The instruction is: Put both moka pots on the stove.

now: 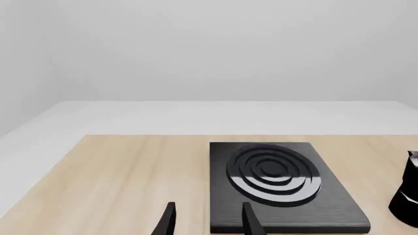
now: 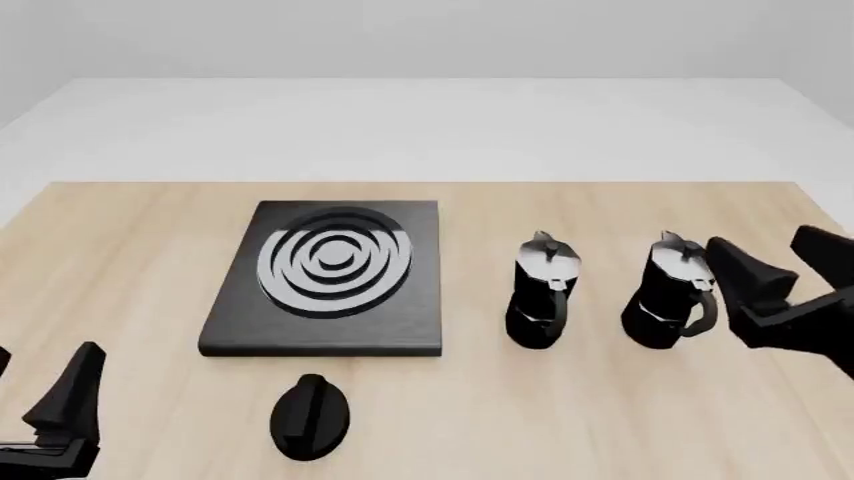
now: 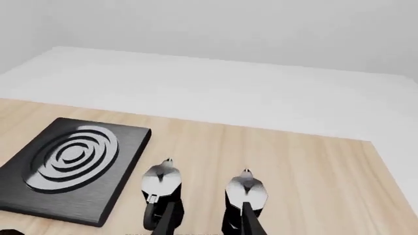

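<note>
Pots (image 2: 543,291) (image 2: 671,292) stand upright side by side on the table (image 2: 134,290), right of the stove (image 2: 324,280), handles toward me. My right claw (image 2: 781,280) hovers open just beside the right one; my left claw (image 2: 40,400) is open too.

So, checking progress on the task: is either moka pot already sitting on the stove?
No: in the front view both moka pots stand on the bare table to the right of the stove, whose burner rings are uncovered.

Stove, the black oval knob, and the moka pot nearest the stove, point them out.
stove (image 2: 400,315), front view, bare slab beside the rings.
black oval knob (image 2: 311,417), front view, its middle.
moka pot nearest the stove (image 2: 541,305), front view, faceted body.
</note>
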`<act>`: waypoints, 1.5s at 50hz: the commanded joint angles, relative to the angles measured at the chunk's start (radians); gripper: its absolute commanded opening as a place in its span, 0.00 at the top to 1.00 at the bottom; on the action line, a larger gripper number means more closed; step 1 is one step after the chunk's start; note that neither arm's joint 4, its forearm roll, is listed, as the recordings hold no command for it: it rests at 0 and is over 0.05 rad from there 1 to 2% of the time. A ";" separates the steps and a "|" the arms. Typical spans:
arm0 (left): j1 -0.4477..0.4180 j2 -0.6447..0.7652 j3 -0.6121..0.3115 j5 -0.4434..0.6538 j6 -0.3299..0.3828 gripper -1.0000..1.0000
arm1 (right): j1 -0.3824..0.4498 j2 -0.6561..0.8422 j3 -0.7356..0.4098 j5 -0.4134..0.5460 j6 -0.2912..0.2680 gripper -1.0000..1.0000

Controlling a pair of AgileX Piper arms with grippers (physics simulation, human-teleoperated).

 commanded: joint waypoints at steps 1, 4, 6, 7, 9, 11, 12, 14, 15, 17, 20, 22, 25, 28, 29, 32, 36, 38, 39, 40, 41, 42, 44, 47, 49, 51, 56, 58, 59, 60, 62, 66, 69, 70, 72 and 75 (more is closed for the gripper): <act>0.000 0.000 0.000 0.000 0.000 0.00 | 0.035 0.220 -0.145 0.041 0.001 0.00; 0.000 0.000 0.000 0.000 0.000 0.00 | 0.059 0.262 -0.171 0.057 0.022 0.00; 0.000 0.000 0.000 0.000 0.000 0.00 | 0.059 0.280 -0.184 0.064 0.028 0.00; 0.000 0.000 0.000 0.000 0.000 0.00 | 0.059 0.280 -0.185 0.064 0.028 0.00; 0.000 0.000 0.000 0.000 0.000 0.00 | 0.070 0.303 -0.206 0.083 0.044 0.00; 0.000 0.000 0.000 0.000 0.000 0.00 | 0.076 0.319 -0.227 0.102 0.060 0.00; 0.000 0.000 0.000 0.000 0.000 0.00 | 0.076 0.327 -0.243 0.114 0.061 0.00; 0.000 0.000 0.000 0.000 0.000 0.00 | 0.081 0.362 -0.262 0.135 0.066 0.00; 0.000 0.000 0.000 0.000 0.000 0.00 | 0.086 0.362 -0.275 0.147 0.078 0.00; 0.000 0.000 0.000 0.000 0.000 0.00 | 0.090 0.368 -0.298 0.169 0.085 0.00; 0.000 0.000 0.000 0.000 0.000 0.00 | 0.100 0.376 -0.314 0.187 0.101 0.00; 0.000 0.000 0.000 0.000 0.000 0.00 | 0.102 0.388 -0.330 0.206 0.113 0.00; 0.000 0.000 0.000 0.000 0.000 0.00 | 0.112 0.400 -0.346 0.225 0.127 0.00; 0.000 0.000 0.000 0.000 0.000 0.00 | 0.128 0.415 -0.362 0.242 0.144 0.00; 0.000 0.000 0.000 0.000 0.000 0.00 | 0.128 0.415 -0.362 0.242 0.144 0.00; 0.000 0.000 0.000 0.000 0.000 0.00 | 0.140 0.425 -0.363 0.251 0.163 0.00; 0.000 0.000 0.000 0.000 0.000 0.00 | 0.153 0.447 -0.350 0.236 0.183 0.00; 0.000 0.000 0.000 0.000 0.000 0.00 | 0.164 0.459 -0.344 0.227 0.202 0.00; 0.000 0.000 0.000 0.000 0.000 0.00 | 0.163 0.465 -0.341 0.222 0.207 0.00; 0.000 0.000 0.000 0.000 0.000 0.00 | 0.166 0.474 -0.337 0.218 0.217 0.00; 0.000 0.000 0.000 0.000 0.000 0.00 | 0.167 0.479 -0.332 0.211 0.215 0.00; 0.000 0.000 0.000 0.000 0.001 0.00 | 0.171 0.485 -0.330 0.209 0.218 0.00; 0.000 0.000 0.000 0.000 0.000 0.00 | 0.175 0.499 -0.326 0.204 0.228 0.00; 0.000 0.000 0.000 0.000 0.000 0.00 | 0.179 0.515 -0.324 0.198 0.235 0.00; 0.000 0.000 0.000 0.000 0.000 0.00 | 0.178 0.519 -0.324 0.195 0.232 0.00; 0.000 0.000 0.000 0.000 0.000 0.00 | 0.178 0.536 -0.324 0.190 0.241 0.00; 0.000 0.000 0.000 0.000 0.000 0.00 | 0.178 0.563 -0.325 0.178 0.245 0.00; 0.000 0.000 0.000 0.000 0.000 0.00 | 0.183 0.576 -0.325 0.172 0.250 0.00; 0.000 0.000 0.000 0.000 0.000 0.00 | 0.182 0.582 -0.324 0.167 0.248 0.00; 0.000 0.000 0.000 0.000 0.000 0.00 | 0.181 0.591 -0.322 0.160 0.249 0.00; 0.000 0.000 0.000 0.000 0.000 0.00 | 0.177 0.604 -0.322 0.152 0.246 0.00; 0.000 0.000 0.000 0.000 0.000 0.00 | 0.179 0.629 -0.325 0.143 0.249 0.00; 0.000 0.000 0.000 0.000 0.000 0.00 | 0.177 0.644 -0.325 0.136 0.251 0.00; 0.000 0.000 0.000 0.000 0.000 0.00 | 0.174 0.652 -0.325 0.132 0.248 0.00; 0.000 0.000 0.000 0.000 0.000 0.00 | 0.178 0.658 -0.323 0.127 0.252 0.00; 0.000 0.000 0.000 0.000 0.000 0.00 | 0.182 0.672 -0.315 0.115 0.258 0.00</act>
